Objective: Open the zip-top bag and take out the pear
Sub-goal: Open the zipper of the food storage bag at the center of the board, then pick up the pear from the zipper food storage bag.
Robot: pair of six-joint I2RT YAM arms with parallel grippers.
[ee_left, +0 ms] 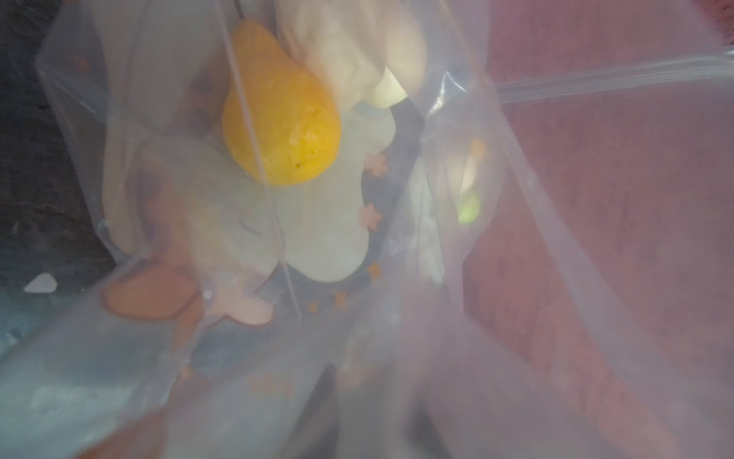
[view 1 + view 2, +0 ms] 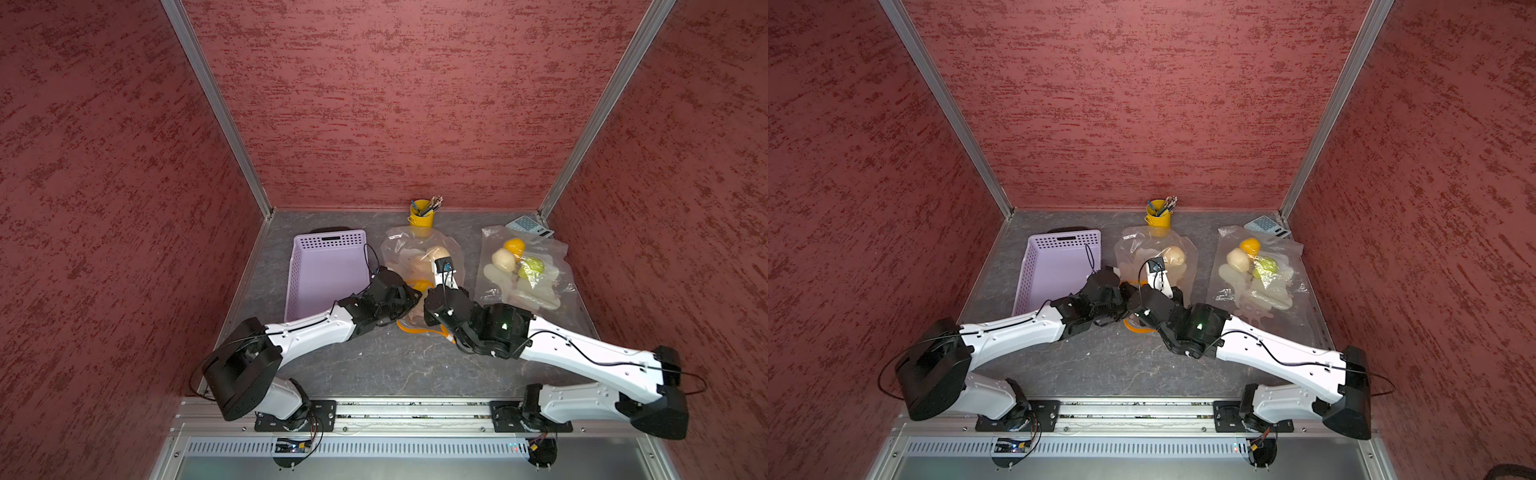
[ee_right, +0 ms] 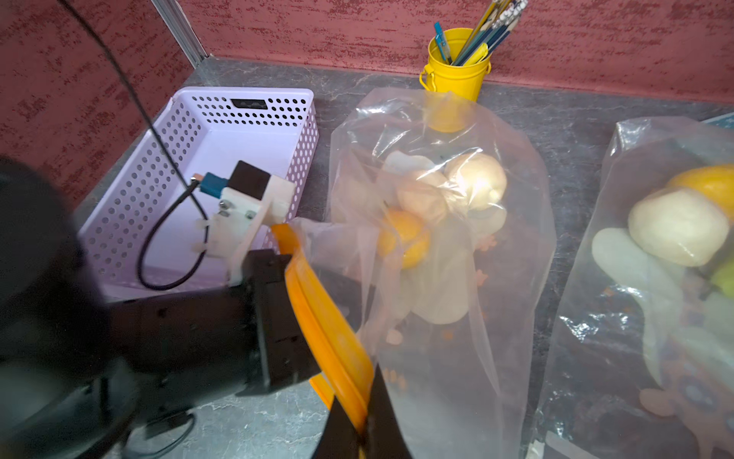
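Centrally, the zip-top bag [image 3: 456, 337] lies on the surface [image 2: 374, 365], its orange zip strip [image 3: 317, 310] pinched between the right fingers [image 3: 387, 421]; the left fingers sit at the mouth behind film, slightly open and spreading. The pear [image 1: 282, 131], yellow-orange, rests inside among pale items. Film appears limp and slippery, best held by the stiffer strip; the rounded pear probably suits a grip across its belly.

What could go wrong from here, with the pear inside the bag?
1. The right fingers pinch only the orange zip strip; it could slip out and the mouth of the bag might fall shut.
2. The pear lies beside pale fruit; the left fingers, hidden at the mouth, might catch film or the wrong item.
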